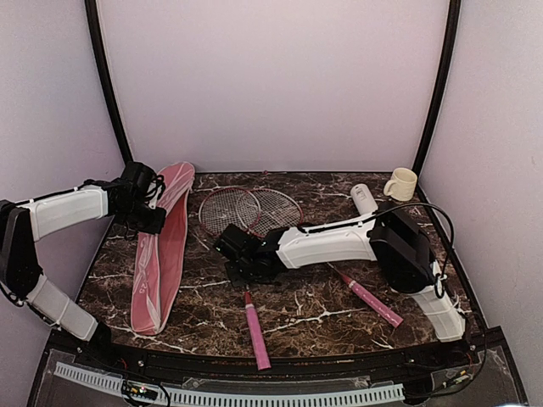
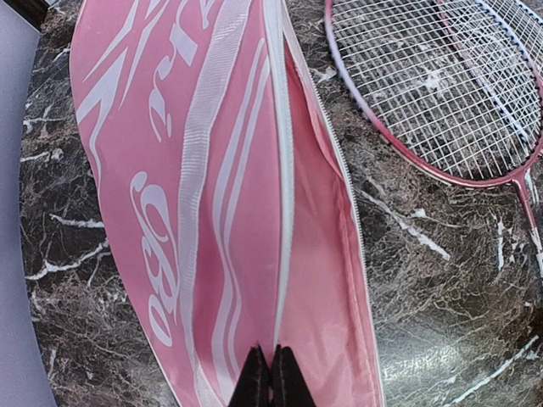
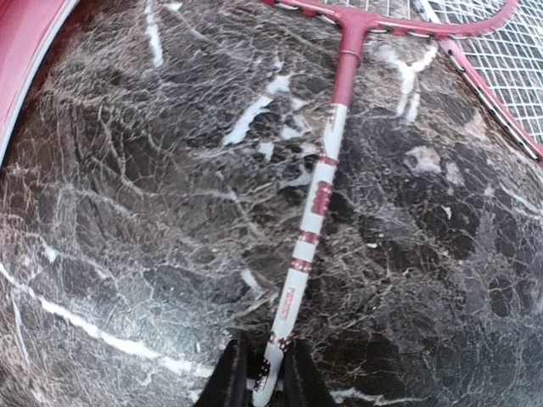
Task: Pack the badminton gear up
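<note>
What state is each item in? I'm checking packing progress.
racquet cover: unzipped, edge pinched by left gripper
gripped racquet: on table, shaft in right gripper
other racquet: on table, unpacked
white tube: lying down
mug: upright

The surface (image 1: pixel 322 314) was dark brown and marble-patterned, with white veins. A pink lettered racquet cover (image 1: pixel 161 254) lay lengthwise along its left side, its zipped edge gaping. At the middle back lay a racquet (image 1: pixel 227 212) and a second racquet (image 1: pixel 276 208), red-rimmed heads overlapping, pink handles fanning toward the near edge. A white tube (image 1: pixel 364 200) lay at the back right, a cream mug (image 1: pixel 402 183) upright just beyond it in the corner.
</note>
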`<state>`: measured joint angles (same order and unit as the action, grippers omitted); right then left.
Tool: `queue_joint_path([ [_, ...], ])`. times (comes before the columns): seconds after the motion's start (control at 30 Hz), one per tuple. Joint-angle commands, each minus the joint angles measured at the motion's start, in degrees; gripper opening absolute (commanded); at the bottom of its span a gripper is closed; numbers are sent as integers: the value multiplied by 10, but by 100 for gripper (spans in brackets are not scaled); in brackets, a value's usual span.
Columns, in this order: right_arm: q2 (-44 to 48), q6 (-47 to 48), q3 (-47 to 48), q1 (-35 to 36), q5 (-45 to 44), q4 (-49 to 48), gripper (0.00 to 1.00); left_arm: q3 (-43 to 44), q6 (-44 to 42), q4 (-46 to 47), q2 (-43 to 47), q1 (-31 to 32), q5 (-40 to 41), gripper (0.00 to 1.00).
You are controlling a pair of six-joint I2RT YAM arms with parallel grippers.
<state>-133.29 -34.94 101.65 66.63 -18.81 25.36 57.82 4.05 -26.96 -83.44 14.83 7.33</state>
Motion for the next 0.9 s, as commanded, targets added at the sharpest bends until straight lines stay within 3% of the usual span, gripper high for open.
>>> queue_joint_path([
  [0.0,2,-10,4,-2,2,19,7,1,-5,-14,4,5,10,0],
  [0.1,16,-12,2,-2,-9,22,0,1,-5,-14,3,6,13,0],
  [0.6,191,-4,-129,-14,-78,-3,0,-2,-27,-6,-5,58,24,0],
  [0.87,294,-7,-240,-45,-136,12,0,-1,-34,29,-2,88,-39,0],
])
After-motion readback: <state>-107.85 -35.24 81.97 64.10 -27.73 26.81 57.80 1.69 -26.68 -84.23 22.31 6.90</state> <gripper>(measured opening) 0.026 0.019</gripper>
